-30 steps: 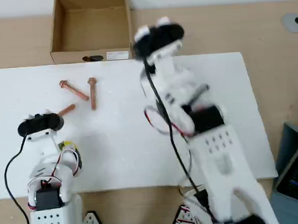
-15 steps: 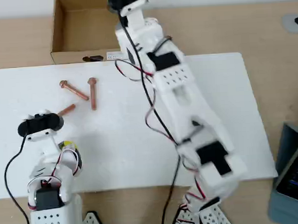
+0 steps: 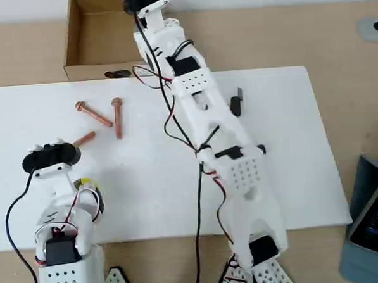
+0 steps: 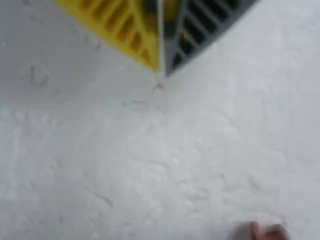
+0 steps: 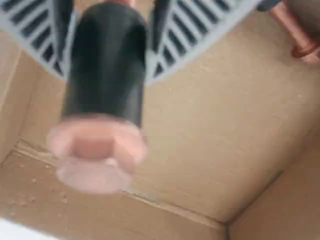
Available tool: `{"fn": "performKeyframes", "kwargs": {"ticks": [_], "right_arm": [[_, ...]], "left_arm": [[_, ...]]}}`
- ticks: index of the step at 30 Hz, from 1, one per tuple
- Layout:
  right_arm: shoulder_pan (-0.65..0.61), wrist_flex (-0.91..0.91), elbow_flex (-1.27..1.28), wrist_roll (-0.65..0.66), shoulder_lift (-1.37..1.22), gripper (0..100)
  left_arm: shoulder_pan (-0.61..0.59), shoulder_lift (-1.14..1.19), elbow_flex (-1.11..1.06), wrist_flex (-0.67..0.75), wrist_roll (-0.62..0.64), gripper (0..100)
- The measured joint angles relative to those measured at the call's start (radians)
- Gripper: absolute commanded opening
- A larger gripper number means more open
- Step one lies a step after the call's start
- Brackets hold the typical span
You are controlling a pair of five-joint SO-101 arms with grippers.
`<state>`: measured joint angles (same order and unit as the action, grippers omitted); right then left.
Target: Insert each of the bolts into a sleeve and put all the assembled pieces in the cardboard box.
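Observation:
My right gripper (image 5: 109,27) is shut on a black sleeve (image 5: 105,70) with a copper bolt in it, whose head (image 5: 95,155) points down into the cardboard box (image 5: 215,125). From above, that right gripper (image 3: 146,5) hangs over the box (image 3: 70,40) near its right wall. Another copper bolt (image 5: 295,30) lies inside the box. Three loose bolts (image 3: 92,113) (image 3: 117,117) (image 3: 84,139) rest on the white mat (image 3: 147,182). A black sleeve (image 3: 236,103) lies on the mat beside the right arm. My left gripper (image 4: 161,65) is shut and empty just above the mat, close to a bolt (image 4: 262,232).
The right arm stretches diagonally across the mat from its base (image 3: 255,258) to the box. The left arm's base (image 3: 59,256) sits at the near left. A dark grey case (image 3: 374,227) stands off the mat at the right edge.
The right arm has moved a short way left from just beside the cardboard box to over it, carrying the sleeved bolt. A sleeve on the mat came into view. The left arm has stayed still.

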<state>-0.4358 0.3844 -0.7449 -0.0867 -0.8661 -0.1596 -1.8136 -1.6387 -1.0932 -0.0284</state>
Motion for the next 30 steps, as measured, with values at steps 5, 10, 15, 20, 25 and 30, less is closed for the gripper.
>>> {"fn": "performKeyframes", "kwargs": {"ticks": [5, 10, 15, 20, 25, 30], "right_arm": [[-0.006, 0.066, -0.094, 0.061, -0.095, 4.0], [-0.008, 0.190, -0.176, 0.087, -0.147, 16.7], [-0.009, 0.272, -0.258, 0.089, -0.157, 16.7], [-0.009, 0.290, -0.273, 0.089, -0.163, 16.7], [-0.009, 0.295, -0.273, 0.089, -0.163, 16.7], [-0.009, 0.370, -0.273, 0.089, -0.160, 16.7]], "left_arm": [[0.000, 0.000, 0.000, 0.000, 0.000, 0], [0.000, 0.000, 0.000, 0.000, 0.000, 0], [0.000, 0.000, 0.000, 0.000, 0.000, 0], [0.000, 0.000, 0.000, 0.000, 0.000, 0], [0.000, 0.000, 0.000, 0.000, 0.000, 0], [0.000, 0.000, 0.000, 0.000, 0.000, 0]]}}
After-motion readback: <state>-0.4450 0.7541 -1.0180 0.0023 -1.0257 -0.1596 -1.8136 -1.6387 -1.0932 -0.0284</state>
